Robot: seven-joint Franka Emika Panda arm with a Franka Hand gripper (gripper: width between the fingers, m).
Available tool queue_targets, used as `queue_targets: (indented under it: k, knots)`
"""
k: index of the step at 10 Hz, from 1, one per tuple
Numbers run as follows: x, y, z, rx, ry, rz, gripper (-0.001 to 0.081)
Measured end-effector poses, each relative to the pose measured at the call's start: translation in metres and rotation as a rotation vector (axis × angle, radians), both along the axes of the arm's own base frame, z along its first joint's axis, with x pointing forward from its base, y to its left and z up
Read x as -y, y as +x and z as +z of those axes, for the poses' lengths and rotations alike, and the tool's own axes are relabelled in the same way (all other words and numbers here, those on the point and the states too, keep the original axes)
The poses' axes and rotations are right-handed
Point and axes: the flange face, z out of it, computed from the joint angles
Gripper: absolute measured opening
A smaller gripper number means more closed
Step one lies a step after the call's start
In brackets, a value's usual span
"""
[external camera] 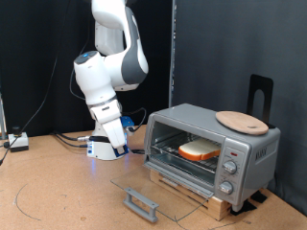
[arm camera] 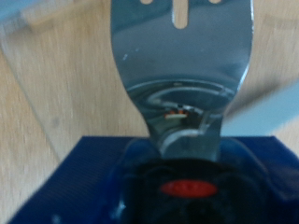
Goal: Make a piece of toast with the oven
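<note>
The silver oven (external camera: 247,153) stands on a wooden slat base at the exterior view's right. Its glass door (external camera: 158,190) lies folded down flat, handle (external camera: 141,203) towards the front. The piece of toast (external camera: 200,149) lies on the wire rack inside the open oven. My gripper (external camera: 116,142) hangs low in front of my own white base, left of the oven and apart from it. The wrist view is filled by a shiny slotted metal spatula blade (arm camera: 182,65) held between my blue gripper fingers. My fingers show at the bottom there.
A round light wooden board (external camera: 241,121) lies on the oven's top. A black upright bracket (external camera: 260,96) stands behind the oven. Cables (external camera: 58,139) and a small box (external camera: 16,143) lie at the left. A dark curtain hangs behind.
</note>
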Motion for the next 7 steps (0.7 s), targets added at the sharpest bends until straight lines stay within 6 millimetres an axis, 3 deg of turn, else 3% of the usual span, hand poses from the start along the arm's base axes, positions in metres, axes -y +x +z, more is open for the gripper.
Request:
queue_targets:
  k: [4,7]
  knots:
    - [-0.011,0.0,0.052,0.132,0.107,0.057,0.0394]
    - [-0.04,0.003,0.085,0.13,0.063,0.106,0.0394]
